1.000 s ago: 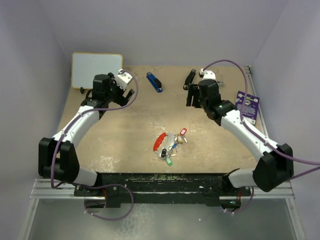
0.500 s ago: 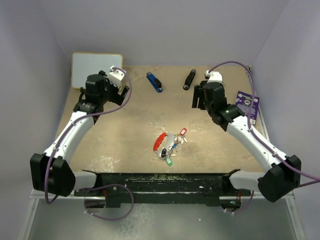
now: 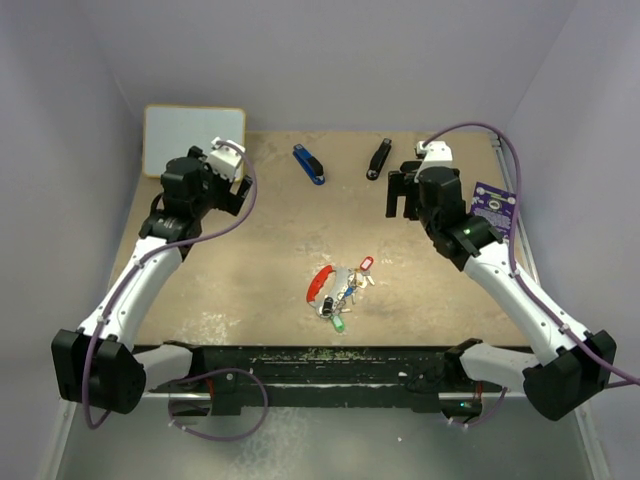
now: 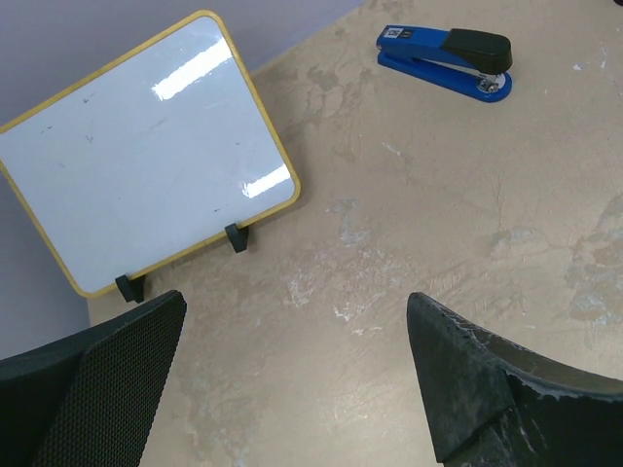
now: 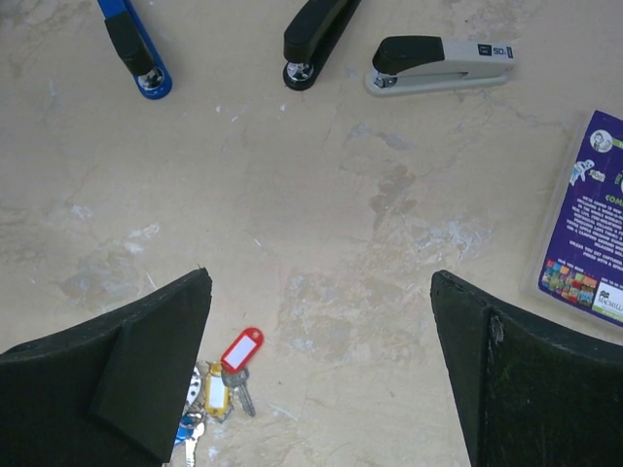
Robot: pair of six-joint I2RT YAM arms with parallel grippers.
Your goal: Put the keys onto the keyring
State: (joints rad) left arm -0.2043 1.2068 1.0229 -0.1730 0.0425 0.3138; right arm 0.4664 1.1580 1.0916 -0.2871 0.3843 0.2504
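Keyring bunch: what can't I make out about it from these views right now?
- Top view: the keyring bunch is too small; what is already threaded on the ring cannot be told.
- Right wrist view: a finger of the right end effector and the bottom edge hide part of the bunch.
- Left wrist view: the bunch is out of frame.

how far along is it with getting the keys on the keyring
Done: cannot tell. The keys and the keyring lie bunched together near the front edge of the table, too small to see whether any key is threaded. In hand: nothing. The left gripper and right gripper are both open and empty, apart from the bunch. Left: probably reaching the bunch and threading whatever is loose.
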